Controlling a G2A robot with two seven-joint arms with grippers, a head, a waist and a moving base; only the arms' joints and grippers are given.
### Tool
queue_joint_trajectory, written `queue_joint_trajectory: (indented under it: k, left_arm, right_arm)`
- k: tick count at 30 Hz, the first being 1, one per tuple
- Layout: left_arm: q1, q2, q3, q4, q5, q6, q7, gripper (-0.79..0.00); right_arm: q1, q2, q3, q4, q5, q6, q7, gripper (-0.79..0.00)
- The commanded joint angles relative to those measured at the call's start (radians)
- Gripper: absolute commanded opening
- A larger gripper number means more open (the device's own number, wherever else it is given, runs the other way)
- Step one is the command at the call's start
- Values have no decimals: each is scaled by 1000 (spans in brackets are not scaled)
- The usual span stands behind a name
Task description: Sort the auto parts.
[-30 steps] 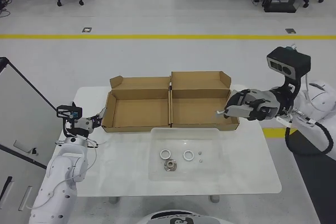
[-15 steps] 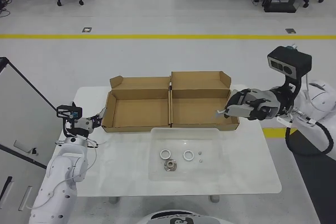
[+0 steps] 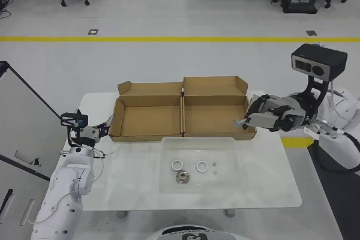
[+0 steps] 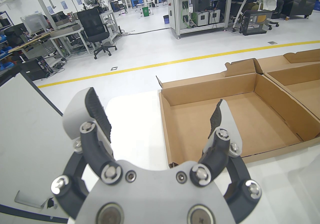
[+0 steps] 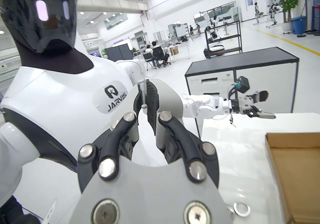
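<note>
Rolling at the wrist and easing a touch toward 3 o'clock, your right gripper (image 3: 236,122) hangs over the right cardboard box (image 3: 213,117), jaws closed on a threaded bolt (image 5: 143,93). Your left gripper (image 4: 157,109) sits at 9 o'clock beside the left cardboard box (image 3: 150,120), jaws wide apart and empty. Two white rings (image 3: 177,164) and a flanged part (image 3: 182,176) lie in the clear tray (image 3: 225,183), at 6 o'clock of the boxes on the tabletop (image 3: 270,174).

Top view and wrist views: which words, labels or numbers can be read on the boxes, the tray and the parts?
Left box, right box: plain cardboard, no text.
Tray: clear, no text.
Rings in it: too small to tell.
Bolt in the right gripper: no marking visible.
</note>
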Motion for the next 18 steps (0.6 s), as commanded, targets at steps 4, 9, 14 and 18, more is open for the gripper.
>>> queue_joint_trajectory:
  k: [4,9,14,18]
  left_arm:
    - [0,0,0,0,0,0,0,0]
    - [0,0,0,0,0,0,0,0]
    - [0,0,0,0,0,0,0,0]
    - [0,0,0,0,0,0,0,0]
  right_arm:
    - [34,-40,-23,-24,183,2,40,-785]
    - [70,-91,-45,-35,322,22,61,-785]
    - [90,-142,-50,-35,404,61,100,-785]
    - [88,-181,-43,-32,445,99,138,-785]
